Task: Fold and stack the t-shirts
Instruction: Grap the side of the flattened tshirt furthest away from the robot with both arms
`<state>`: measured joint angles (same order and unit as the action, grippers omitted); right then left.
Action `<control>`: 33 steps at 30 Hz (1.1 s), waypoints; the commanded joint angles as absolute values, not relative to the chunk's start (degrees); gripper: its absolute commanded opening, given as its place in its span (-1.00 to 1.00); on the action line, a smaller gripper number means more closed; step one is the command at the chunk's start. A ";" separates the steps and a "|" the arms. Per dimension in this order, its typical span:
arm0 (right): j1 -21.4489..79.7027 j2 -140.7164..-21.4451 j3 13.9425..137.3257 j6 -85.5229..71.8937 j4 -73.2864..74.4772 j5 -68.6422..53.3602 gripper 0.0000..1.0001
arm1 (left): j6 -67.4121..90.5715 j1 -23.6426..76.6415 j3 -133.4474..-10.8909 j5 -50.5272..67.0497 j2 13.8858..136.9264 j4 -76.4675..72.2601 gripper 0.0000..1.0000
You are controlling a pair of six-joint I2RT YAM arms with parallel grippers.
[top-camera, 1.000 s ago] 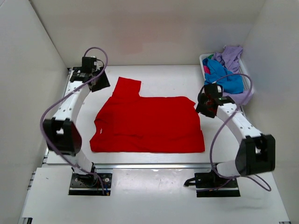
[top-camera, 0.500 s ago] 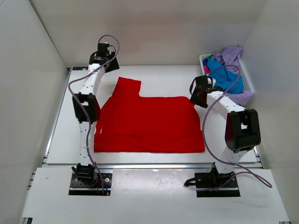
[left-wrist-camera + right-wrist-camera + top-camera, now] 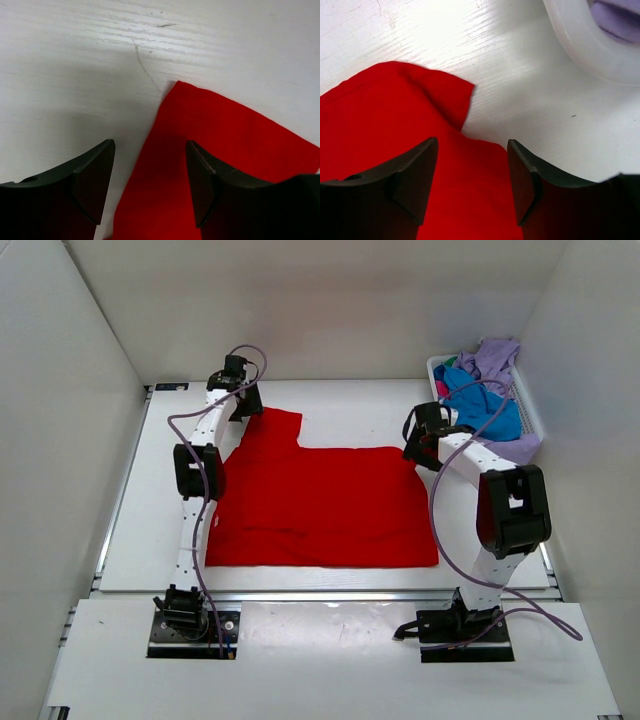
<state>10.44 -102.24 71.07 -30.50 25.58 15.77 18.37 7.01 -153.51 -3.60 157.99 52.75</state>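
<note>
revealing parted left gripper (image 3: 150,146), red t-shirt (image 3: 227,135) corner

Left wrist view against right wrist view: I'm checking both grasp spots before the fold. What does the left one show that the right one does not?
Only the left wrist view: a pointed corner of the red t-shirt and a thin curved line on the table, maybe thread or scratch. Only the right wrist view: the rim of the white basket with lavender cloth inside, and a shirt corner folded over. Both: the left gripper and the right gripper, each open over the shirt's edge.
</note>
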 commanded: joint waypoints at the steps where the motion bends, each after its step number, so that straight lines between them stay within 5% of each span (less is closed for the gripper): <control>1: 10.37 -103.01 72.16 -31.82 23.90 18.02 0.11 | 17.49 7.38 -156.96 -1.51 157.75 52.74 0.38; 33: 7.47 -105.03 74.62 -31.46 24.35 17.40 0.06 | 15.99 6.59 -162.60 4.04 160.22 49.40 0.25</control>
